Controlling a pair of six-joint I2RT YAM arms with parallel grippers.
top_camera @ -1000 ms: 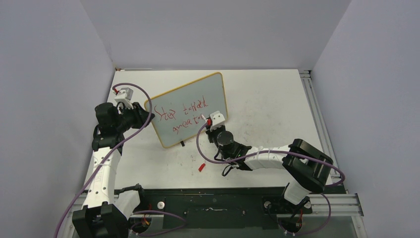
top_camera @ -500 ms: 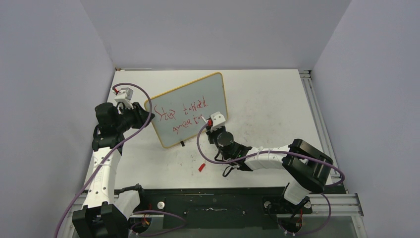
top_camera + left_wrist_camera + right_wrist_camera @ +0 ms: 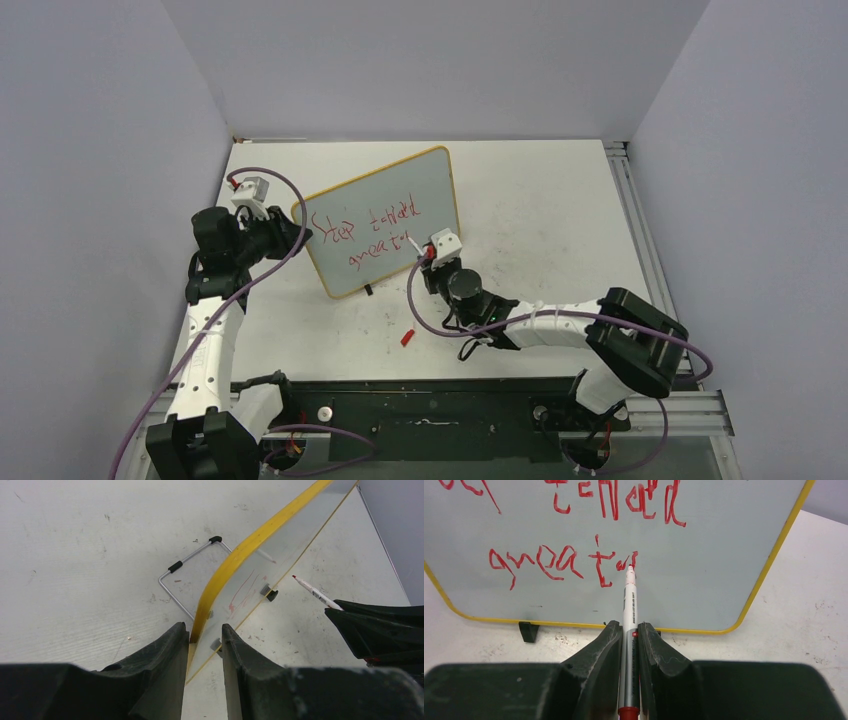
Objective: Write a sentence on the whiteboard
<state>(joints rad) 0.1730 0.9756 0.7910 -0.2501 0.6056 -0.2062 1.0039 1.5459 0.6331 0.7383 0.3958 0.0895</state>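
The whiteboard (image 3: 400, 190) stands tilted on the table, yellow-framed, with the red sentence (image 3: 365, 238) in two lines on it. My left gripper (image 3: 293, 231) is shut on the board's left edge; in the left wrist view its fingers (image 3: 170, 645) clamp the yellow frame (image 3: 250, 547). My right gripper (image 3: 630, 626) is shut on a white and silver marker (image 3: 629, 600). The marker's red tip is just off the whiteboard (image 3: 724, 535) at the end of the second line of the sentence (image 3: 559, 562). The same marker (image 3: 314, 591) shows from the side in the left wrist view.
A red marker cap (image 3: 406, 337) lies on the table near my right arm. A wire stand (image 3: 175, 582) sits behind the board. A metal rail (image 3: 640, 235) runs along the table's right edge, and walls close in three sides.
My right arm has shifted a little rightward and nearer, carrying the marker tip slightly along the end of the second line. The left arm and board have not moved.
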